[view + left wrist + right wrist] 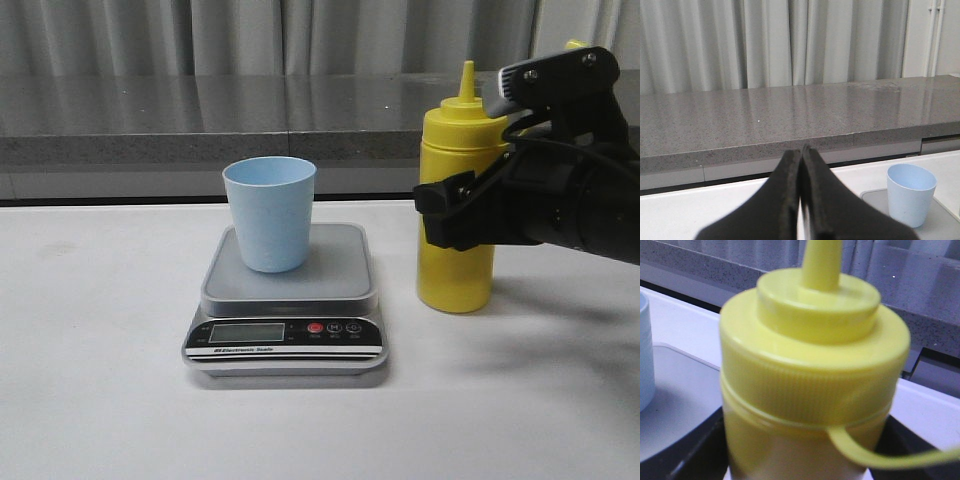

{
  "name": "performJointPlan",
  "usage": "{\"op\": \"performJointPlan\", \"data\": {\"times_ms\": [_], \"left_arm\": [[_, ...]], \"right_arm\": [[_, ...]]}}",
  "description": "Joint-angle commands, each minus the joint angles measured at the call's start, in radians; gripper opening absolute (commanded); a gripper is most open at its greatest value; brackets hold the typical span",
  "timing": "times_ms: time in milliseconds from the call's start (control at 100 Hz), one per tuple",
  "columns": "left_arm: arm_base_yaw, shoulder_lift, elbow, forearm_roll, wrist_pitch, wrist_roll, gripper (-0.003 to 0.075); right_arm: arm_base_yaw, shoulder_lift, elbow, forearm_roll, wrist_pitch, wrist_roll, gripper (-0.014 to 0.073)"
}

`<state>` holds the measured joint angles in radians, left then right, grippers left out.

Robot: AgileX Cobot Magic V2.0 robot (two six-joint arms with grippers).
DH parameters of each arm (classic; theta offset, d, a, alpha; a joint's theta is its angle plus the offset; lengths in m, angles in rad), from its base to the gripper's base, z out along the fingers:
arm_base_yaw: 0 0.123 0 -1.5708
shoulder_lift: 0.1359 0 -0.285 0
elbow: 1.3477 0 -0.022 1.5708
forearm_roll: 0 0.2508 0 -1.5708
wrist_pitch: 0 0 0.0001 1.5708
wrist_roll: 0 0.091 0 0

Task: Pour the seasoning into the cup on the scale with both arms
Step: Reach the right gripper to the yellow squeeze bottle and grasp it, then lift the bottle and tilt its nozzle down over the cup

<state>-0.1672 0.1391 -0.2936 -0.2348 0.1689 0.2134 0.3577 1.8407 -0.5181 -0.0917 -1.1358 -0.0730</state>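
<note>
While the pale blue cup [269, 212] already stands upright on the platform of the silver-grey scale [285, 305], nothing has yet been poured: the yellow bottle [458, 200] sits upright on the white table [90, 380] just to the right of the scale, its cone nozzle pointing up and its thin tethered cap hanging off to one side in the right wrist view. The right gripper [455, 212] is at the bottle's middle, a dark finger on either side of it, though whether it is pressing the plastic or merely bracketing it cannot be told. The left gripper [801, 200], out of the front view, hangs off to the left of the scale with its fingers pressed together and holding nothing. By this reading the setup is done and the work itself remains: lifting, tilting the nozzle over the cup and squeezing. The scale's display is too small to read. Behind the table runs a speckled grey stone ledge [200, 115], and pale pleated curtains [765, 40] close off the room beyond.
</note>
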Motion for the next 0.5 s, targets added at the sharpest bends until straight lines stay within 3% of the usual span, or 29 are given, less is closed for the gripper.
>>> {"op": "performJointPlan", "data": {"times_ms": [0, 180, 490], "left_arm": [[0.002, 0.01, -0.026, -0.013, -0.074, -0.003, -0.002], [0.002, 0.01, -0.026, -0.013, -0.074, -0.003, -0.002], [0.002, 0.01, -0.026, -0.013, -0.074, -0.003, -0.002]], "right_arm": [[-0.003, -0.044, -0.019, -0.019, -0.154, -0.009, 0.0258], [-0.003, -0.112, -0.041, -0.133, -0.021, -0.047, 0.0258], [-0.001, -0.259, -0.201, -0.252, 0.539, -0.121, 0.0258]]}}
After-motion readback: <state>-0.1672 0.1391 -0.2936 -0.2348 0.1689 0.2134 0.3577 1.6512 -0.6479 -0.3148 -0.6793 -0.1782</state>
